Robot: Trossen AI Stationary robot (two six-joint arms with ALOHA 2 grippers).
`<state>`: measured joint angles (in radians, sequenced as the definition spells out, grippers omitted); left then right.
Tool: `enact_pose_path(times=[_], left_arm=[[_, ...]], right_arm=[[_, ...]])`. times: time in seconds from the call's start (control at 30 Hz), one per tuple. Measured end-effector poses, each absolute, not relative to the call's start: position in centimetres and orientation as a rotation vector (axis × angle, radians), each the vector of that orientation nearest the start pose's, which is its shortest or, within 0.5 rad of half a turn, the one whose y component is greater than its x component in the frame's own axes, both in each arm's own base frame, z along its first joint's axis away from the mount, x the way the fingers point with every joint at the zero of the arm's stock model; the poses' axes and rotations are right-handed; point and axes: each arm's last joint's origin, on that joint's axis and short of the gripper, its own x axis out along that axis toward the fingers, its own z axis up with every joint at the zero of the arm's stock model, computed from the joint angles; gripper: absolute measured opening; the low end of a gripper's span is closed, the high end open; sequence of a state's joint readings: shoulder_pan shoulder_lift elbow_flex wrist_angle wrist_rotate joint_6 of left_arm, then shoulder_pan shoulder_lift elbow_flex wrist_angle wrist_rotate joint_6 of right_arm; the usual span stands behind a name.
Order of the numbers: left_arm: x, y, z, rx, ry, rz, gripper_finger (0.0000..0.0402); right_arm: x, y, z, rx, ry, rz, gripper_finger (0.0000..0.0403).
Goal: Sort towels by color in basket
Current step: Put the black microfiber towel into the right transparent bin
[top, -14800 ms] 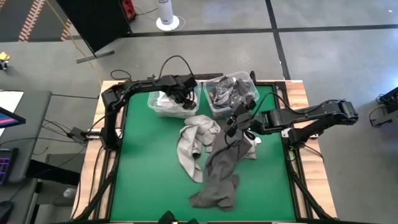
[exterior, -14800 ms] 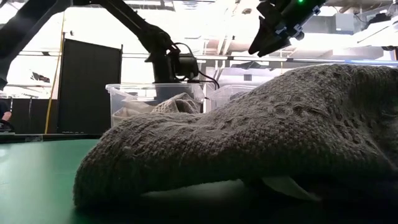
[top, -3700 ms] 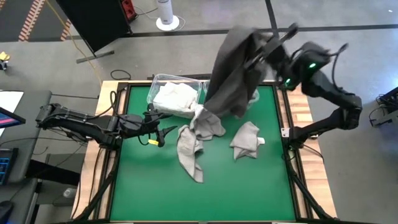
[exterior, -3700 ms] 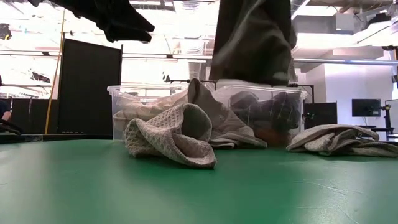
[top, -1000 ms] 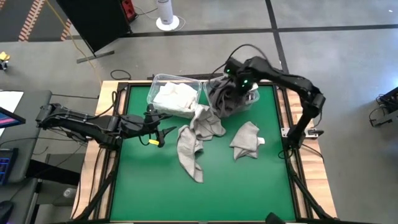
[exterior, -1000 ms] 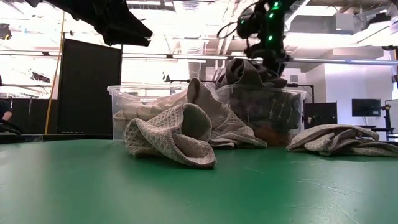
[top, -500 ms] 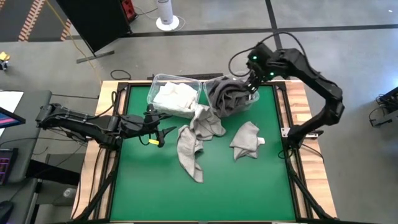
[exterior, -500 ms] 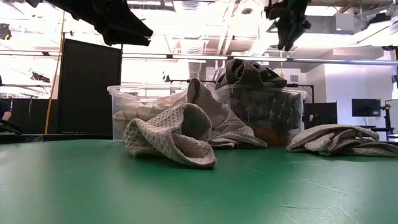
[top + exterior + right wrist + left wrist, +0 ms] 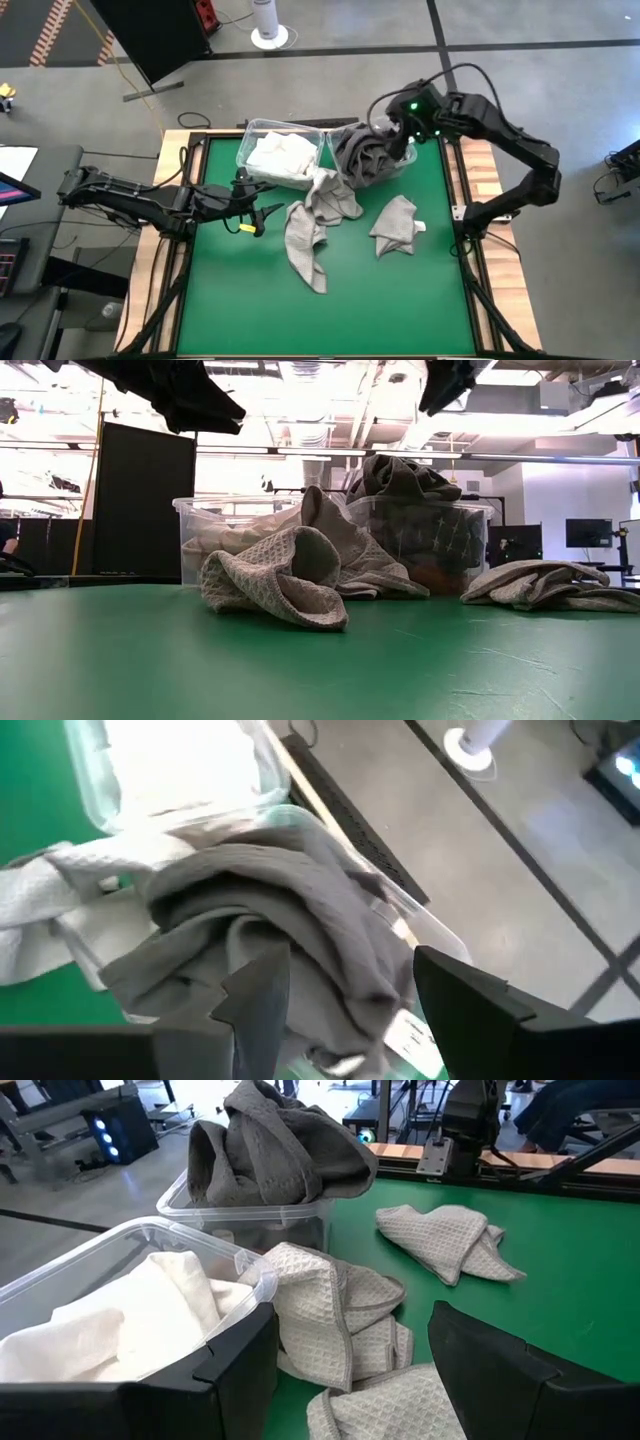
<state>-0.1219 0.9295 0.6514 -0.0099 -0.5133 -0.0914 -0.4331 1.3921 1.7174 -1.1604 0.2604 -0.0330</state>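
Note:
A dark grey towel (image 9: 362,155) lies heaped in the right clear bin (image 9: 410,160), spilling over its rim (image 9: 280,910). White towels (image 9: 280,157) fill the left bin (image 9: 244,152). A long light grey towel (image 9: 308,228) lies on the green mat, its far end (image 9: 312,510) leaning against the bins. A second light grey towel (image 9: 397,224) lies bunched on the mat at the right. My right gripper (image 9: 345,995) hovers open above the dark towel, touching nothing. At the left my left gripper (image 9: 264,212) waits open above the mat.
The two bins stand side by side at the mat's far edge. Wooden rails and a black frame (image 9: 470,215) border the mat. The near half of the mat (image 9: 330,320) is bare green. Room fittings and a black panel (image 9: 145,500) stand beyond the table.
My right gripper has let go of the dark grey towel and is now higher up, above the right bin instead of the mat. The towel, earlier on the mat, now lies heaped in the bin.

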Motion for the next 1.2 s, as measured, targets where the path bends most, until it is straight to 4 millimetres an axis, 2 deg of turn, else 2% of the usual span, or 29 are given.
enact_pose_path(times=[0.13,0.27,0.43,0.57,0.7,0.9,1.07,1.2], left_arm=[[20.3,-1.1,27.8,0.003,0.267,0.401,0.0247],[20.2,-1.0,27.5,-0.005,0.293,0.404,0.0247],[20.2,-1.0,27.4,-0.012,0.302,0.406,0.0247],[20.2,-1.0,27.5,-0.02,0.297,0.407,0.0247],[20.2,-1.0,27.5,-0.02,0.295,0.407,0.0247],[20.2,-1.0,27.5,-0.012,0.294,0.423,0.0247],[20.1,-1.0,27.3,-0.002,0.313,0.426,0.0247],[20.0,-1.0,27.1,0.002,0.336,0.428,0.0247]], right_arm=[[24.0,-10.6,41.8,-0.008,0.767,-0.595,0.0244],[24.8,-10.0,41.2,-0.053,0.634,-0.568,0.0244],[25.6,-10.2,39.7,-0.089,0.456,-0.571,0.0244],[26.9,-10.1,38.1,-0.103,0.342,-0.475,0.0244],[28.4,-11.1,34.8,-0.071,0.425,-0.429,0.0244],[30.3,-13.6,30.7,-0.035,0.559,-0.466,0.0244],[30.1,-17.0,27.2,0.053,0.716,-0.545,0.0244],[29.6,-18.1,25.3,0.142,0.815,-0.587,0.0244]])
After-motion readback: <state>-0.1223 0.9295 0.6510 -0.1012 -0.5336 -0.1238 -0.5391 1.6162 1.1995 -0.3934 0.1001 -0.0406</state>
